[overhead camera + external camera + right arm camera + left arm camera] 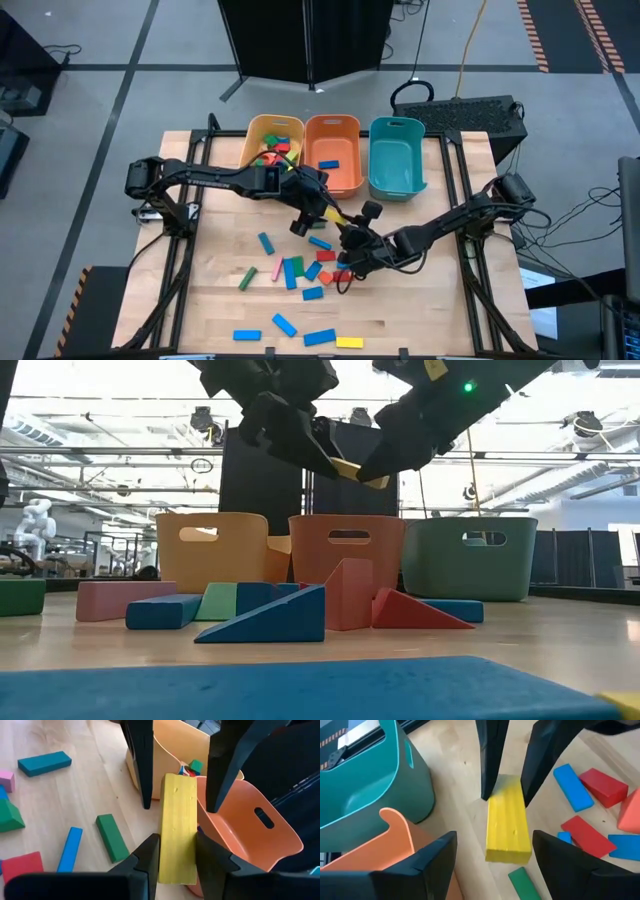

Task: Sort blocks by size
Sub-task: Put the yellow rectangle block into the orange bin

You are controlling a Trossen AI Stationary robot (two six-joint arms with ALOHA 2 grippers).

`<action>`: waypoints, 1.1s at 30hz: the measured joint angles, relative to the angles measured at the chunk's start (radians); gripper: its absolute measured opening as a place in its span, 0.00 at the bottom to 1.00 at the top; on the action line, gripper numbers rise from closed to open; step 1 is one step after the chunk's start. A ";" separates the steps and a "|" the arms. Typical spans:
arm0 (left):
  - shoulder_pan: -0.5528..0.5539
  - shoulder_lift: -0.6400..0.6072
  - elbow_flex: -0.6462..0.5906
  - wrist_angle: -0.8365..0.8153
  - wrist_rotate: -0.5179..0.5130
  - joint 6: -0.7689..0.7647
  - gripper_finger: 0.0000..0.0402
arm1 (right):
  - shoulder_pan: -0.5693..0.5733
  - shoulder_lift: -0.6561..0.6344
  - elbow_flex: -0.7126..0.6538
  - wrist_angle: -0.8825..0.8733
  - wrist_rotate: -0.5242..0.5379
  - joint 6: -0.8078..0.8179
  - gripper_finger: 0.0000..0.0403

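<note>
Handover above mid-tabletop: right gripper [172, 852] clamped on yellow bar [177, 827] so that left gripper [492, 855], fingers apart, can take it.

Low view: blurred blue block [300, 685] across the foreground, both arms cropped above.

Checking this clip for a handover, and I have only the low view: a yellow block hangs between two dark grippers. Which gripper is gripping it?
Observer: The right gripper is clamped on the yellow bar.
Operator: And the left one?
Observer: The left gripper straddles the bar's other end, open, with a gap on each side.
Operator: Is it over a bin?
Observer: No, over the table, just in front of the orange bin.
</note>
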 joint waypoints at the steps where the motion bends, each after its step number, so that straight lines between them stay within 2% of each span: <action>1: 0.000 0.000 0.000 0.003 0.000 -0.003 0.63 | 0.000 0.000 0.000 0.000 0.000 0.000 0.22; 7: 0.000 0.000 0.000 0.001 0.000 -0.004 0.53 | 0.000 0.000 0.000 0.000 0.000 0.002 0.22; 13: -0.001 0.000 0.000 0.002 0.002 -0.004 0.36 | 0.000 0.000 0.000 0.000 0.001 0.003 0.23; 18: -0.001 0.000 0.000 0.016 0.008 -0.040 0.22 | -0.003 0.000 0.000 -0.006 -0.003 0.018 0.29; 22: 0.007 0.001 0.000 0.031 -0.001 -0.070 0.22 | -0.007 0.000 0.000 -0.007 0.018 0.052 0.36; 27: 0.045 0.001 0.000 0.034 -0.101 -0.096 0.25 | -0.006 0.000 0.000 -0.054 0.049 0.134 0.45; 29: 0.071 0.001 0.000 0.038 -0.136 -0.111 0.25 | -0.005 0.000 0.000 -0.102 0.047 0.197 0.48; 33: 0.135 0.001 0.001 0.046 -0.140 -0.113 0.24 | 0.002 0.000 0.000 -0.225 0.045 0.357 0.53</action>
